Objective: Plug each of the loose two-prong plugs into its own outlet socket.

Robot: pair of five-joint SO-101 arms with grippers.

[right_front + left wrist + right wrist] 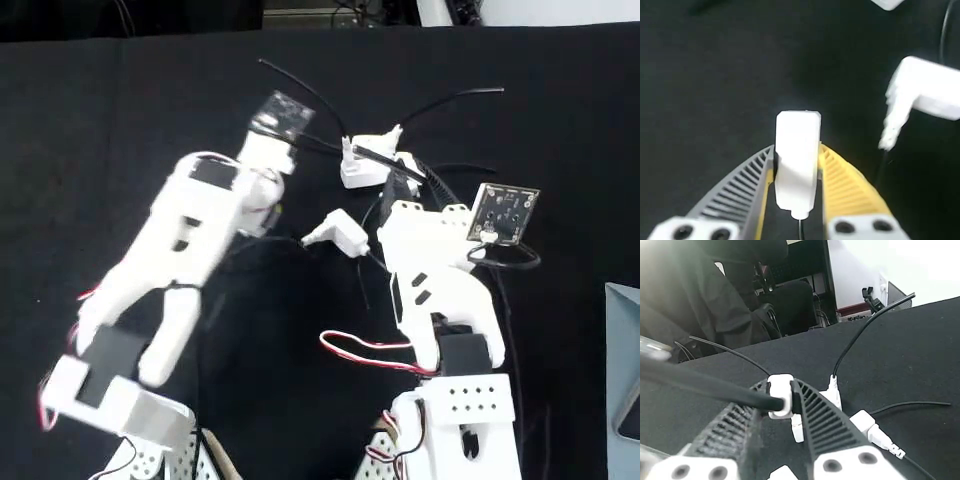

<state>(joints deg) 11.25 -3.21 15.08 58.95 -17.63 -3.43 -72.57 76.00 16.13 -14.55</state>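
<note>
My left gripper point(796, 151) is shut on a white two-prong plug point(797, 167), whose cable runs back toward the wrist. Beside it, a second white plug point(926, 92) lies loose on the black cloth, ribbed cable end pointing away from its body; from above this loose plug point(338, 232) sits between the two arms. My right gripper point(780, 390) is shut on another white plug point(781, 396) with a black cable trailing off. From above, the right gripper point(396, 182) is right beside the white outlet socket block point(362, 166). White socket pieces point(833, 392) show just beyond the held plug.
Black cables point(455, 98) fan out from the socket block toward the table's far edge. A grey-blue box point(625, 370) stands at the right edge. Red and white wires point(365, 350) loop near the right arm's base. Chairs stand behind the table.
</note>
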